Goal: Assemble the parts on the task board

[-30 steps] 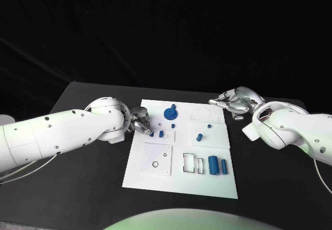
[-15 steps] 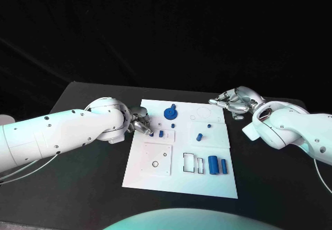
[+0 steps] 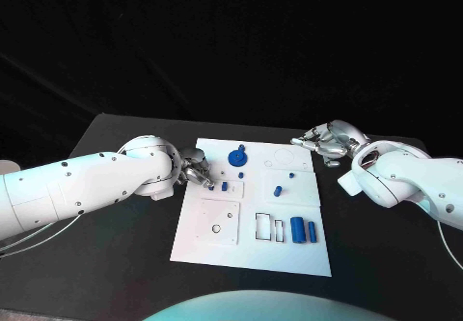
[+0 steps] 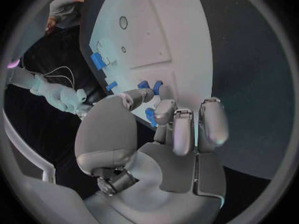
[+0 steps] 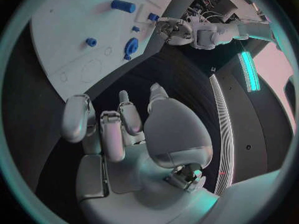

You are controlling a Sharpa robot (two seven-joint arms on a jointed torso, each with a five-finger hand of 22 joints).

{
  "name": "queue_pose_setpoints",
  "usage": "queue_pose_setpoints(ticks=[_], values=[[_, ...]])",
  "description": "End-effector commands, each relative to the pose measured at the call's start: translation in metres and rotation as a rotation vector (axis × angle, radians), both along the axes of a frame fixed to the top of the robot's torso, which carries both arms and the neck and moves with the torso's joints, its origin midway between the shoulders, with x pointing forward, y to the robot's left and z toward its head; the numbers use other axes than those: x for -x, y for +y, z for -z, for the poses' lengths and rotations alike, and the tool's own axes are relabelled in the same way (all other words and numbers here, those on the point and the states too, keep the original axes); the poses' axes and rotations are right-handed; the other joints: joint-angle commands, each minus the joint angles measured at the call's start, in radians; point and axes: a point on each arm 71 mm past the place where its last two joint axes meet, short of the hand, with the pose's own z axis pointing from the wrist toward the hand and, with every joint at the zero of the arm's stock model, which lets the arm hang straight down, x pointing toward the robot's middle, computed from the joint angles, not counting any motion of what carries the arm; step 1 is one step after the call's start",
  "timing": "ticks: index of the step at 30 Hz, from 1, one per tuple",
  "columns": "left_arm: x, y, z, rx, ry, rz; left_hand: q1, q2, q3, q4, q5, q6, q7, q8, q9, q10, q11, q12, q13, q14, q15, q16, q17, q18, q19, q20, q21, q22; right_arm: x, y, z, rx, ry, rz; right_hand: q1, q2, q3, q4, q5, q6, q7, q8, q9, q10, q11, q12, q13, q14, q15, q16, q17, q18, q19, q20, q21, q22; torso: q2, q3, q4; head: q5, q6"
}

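1. White rectangular task board (image 3: pixel 253 231) lying mid-desk on the black desk (image 3: pixel 116 267), small blue parts (image 3: pixel 298 229) spread over it.
2. Left silver hand (image 3: pixel 196 169) at the board's left edge, fingers (image 4: pixel 177 129) curled narrow; a hold on any part cannot be told.
3. Right silver hand (image 3: pixel 322 142) near the desk's far right corner, fingers (image 5: pixel 112 129) curled in, holding nothing.

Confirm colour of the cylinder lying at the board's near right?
Blue. The cylinder lies on the white task board, clearest in the head view.

A black table (image 3: pixel 126 221) stands before a dark backdrop (image 3: pixel 231 60) of black cloth.
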Motion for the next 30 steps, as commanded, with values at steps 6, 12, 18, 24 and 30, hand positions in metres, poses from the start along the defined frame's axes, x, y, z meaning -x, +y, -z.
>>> queue_pose_setpoints(ticks=[6,12,18,24,30], values=[[0.0009,0.0011,0.0044,-0.005,0.018,-0.007,-0.007,0.003,-0.045,0.024,-0.003,0.005,0.005,-0.012,-0.002,-0.001,0.0,-0.005,0.002,0.086,-0.006,0.003,0.193,-0.021,0.0,-0.004,-0.008,-0.002,0.0004,0.001,0.0003,0.002,0.001,-0.011,-0.004,0.007,-0.006,-0.002,0.006,-0.003,-0.003,0.005,-0.001,-0.003,-0.002,0.002,0.0,0.067,0.002,-0.006,0.104,0.016,-0.006,-0.001,-0.004,0.001,0.0,-0.0005,0.0002,0.0,0.0],[0.0003,0.0019,0.0048,-0.008,0.02,-0.008,-0.009,0.003,-0.088,0.05,-0.005,0.008,0.007,-0.018,-0.002,-0.002,0.001,-0.007,0.002,0.086,-0.005,0.003,0.193,-0.021,0.001,-0.003,-0.009,-0.002,0.0004,0.0009,0.0002,0.002,0.0,-0.01,-0.003,0.011,-0.011,-0.002,0.006,-0.004,-0.003,0.006,-0.001,-0.005,-0.002,0.0,-0.003,0.066,0.002,-0.008,0.101,0.016,-0.007,-0.002,-0.008,-0.001,0.0,-0.0005,0.0005,0.0,0.0],[-0.0003,0.0033,0.0053,-0.013,0.024,-0.011,-0.009,0.004,-0.122,0.072,-0.005,0.01,0.008,-0.024,-0.002,-0.003,0.002,-0.007,0.004,0.086,-0.004,0.003,0.193,-0.021,0.001,-0.002,-0.01,-0.002,0.0003,0.0007,0.0002,0.002,0.0,-0.009,-0.003,0.011,-0.011,-0.002,0.006,-0.004,-0.003,0.006,-0.001,-0.005,-0.002,0.0,-0.004,0.066,0.002,-0.007,0.102,0.016,-0.007,-0.002,-0.008,-0.001,0.0,-0.0004,0.0003,0.001,0.0],[-0.0007,0.0047,0.0057,-0.017,0.027,-0.013,-0.008,0.004,-0.162,0.096,-0.006,0.013,0.009,-0.028,-0.001,-0.003,0.003,-0.008,0.006,0.086,-0.003,0.002,0.193,-0.02,0.001,-0.001,-0.011,-0.003,0.0003,0.0004,0.0002,0.002,0.0,-0.008,-0.003,0.011,-0.012,-0.002,0.006,-0.004,-0.003,0.006,-0.002,-0.005,-0.002,0.0,-0.003,0.066,0.002,-0.008,0.101,0.016,-0.007,-0.002,-0.008,-0.001,0.0,-0.0006,0.0001,0.001,0.0],[-0.0006,0.0054,0.0054,-0.017,0.026,-0.014,-0.008,0.003,-0.21,0.126,-0.008,0.016,0.01,-0.033,0.001,-0.004,0.004,-0.009,0.007,0.086,-0.002,0.003,0.193,-0.021,0.002,-0.001,-0.011,-0.002,0.0003,0.0002,0.0002,0.002,0.0,-0.008,-0.004,0.012,-0.013,-0.001,0.006,-0.005,-0.003,0.006,-0.002,-0.005,-0.002,0.0,-0.004,0.066,0.002,-0.007,0.102,0.017,-0.008,-0.002,-0.01,-0.002,0.0,-0.0013,0.0,0.001,0.003]])
